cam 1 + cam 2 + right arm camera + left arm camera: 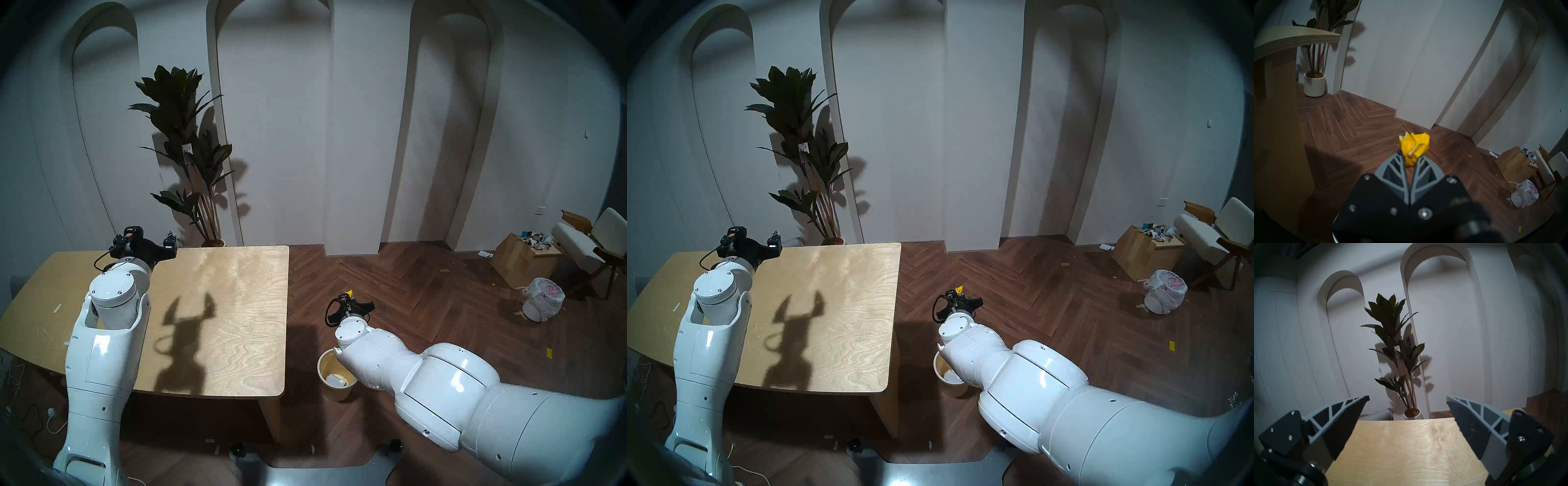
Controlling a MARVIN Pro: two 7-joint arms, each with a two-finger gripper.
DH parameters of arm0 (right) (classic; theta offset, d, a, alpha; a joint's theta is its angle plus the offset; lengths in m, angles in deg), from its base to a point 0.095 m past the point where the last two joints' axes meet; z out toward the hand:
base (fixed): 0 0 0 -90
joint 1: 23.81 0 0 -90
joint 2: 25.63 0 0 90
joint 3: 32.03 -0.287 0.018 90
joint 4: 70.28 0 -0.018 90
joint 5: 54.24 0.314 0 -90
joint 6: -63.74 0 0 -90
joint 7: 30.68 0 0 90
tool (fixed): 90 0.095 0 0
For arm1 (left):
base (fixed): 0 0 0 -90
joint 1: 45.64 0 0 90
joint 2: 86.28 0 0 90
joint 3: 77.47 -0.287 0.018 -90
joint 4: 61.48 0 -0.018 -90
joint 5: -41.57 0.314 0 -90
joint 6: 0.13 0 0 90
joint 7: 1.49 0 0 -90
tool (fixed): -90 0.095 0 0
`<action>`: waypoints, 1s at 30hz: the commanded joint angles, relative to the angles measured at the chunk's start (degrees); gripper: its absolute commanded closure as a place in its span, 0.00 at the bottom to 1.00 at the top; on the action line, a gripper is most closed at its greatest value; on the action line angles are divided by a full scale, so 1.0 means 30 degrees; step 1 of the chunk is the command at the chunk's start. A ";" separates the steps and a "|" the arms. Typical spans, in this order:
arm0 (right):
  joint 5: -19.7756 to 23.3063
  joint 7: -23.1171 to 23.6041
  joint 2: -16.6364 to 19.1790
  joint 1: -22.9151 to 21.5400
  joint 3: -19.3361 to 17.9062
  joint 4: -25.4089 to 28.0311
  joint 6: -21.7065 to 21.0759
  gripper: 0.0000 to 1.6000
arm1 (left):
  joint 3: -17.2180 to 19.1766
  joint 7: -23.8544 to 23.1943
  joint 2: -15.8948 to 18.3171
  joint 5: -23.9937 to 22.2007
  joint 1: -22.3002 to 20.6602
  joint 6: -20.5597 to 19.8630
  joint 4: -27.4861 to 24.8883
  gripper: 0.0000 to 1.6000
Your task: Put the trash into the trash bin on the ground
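Pinching a yellow scrap [1414, 148], the right claw [1411, 158] hangs above the floor beyond the bin [334, 390]; the left claw [1407, 400] gapes empty over the worktop [1407, 446].

L claw [1407, 414] wide apart, R claw [1411, 157] clamped, arm low.

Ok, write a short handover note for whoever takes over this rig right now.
Right gripper: shut on the crumpled yellow scrap, above the floor, just beyond the small round cream bin.
Left gripper: open, empty, over the pale wooden table.
Done: white trash pieces already lie in the bin; which ones is unclear.
Left: bring the scrap back over the bin and release.
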 commanded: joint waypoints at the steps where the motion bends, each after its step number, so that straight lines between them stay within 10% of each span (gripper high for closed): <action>1: 0.0006 -0.0122 -0.0315 -0.0247 -0.0021 0.0059 0.0032 1.00 | 0.0033 -0.0042 0.0081 -0.0061 -0.0431 0.0068 -0.0266 0.00; 30: -0.0384 -0.0593 -0.0851 -0.0107 0.0039 -0.0037 -0.0089 1.00 | 0.0360 0.0090 0.0147 -0.0307 0.0102 0.0101 -0.0624 0.00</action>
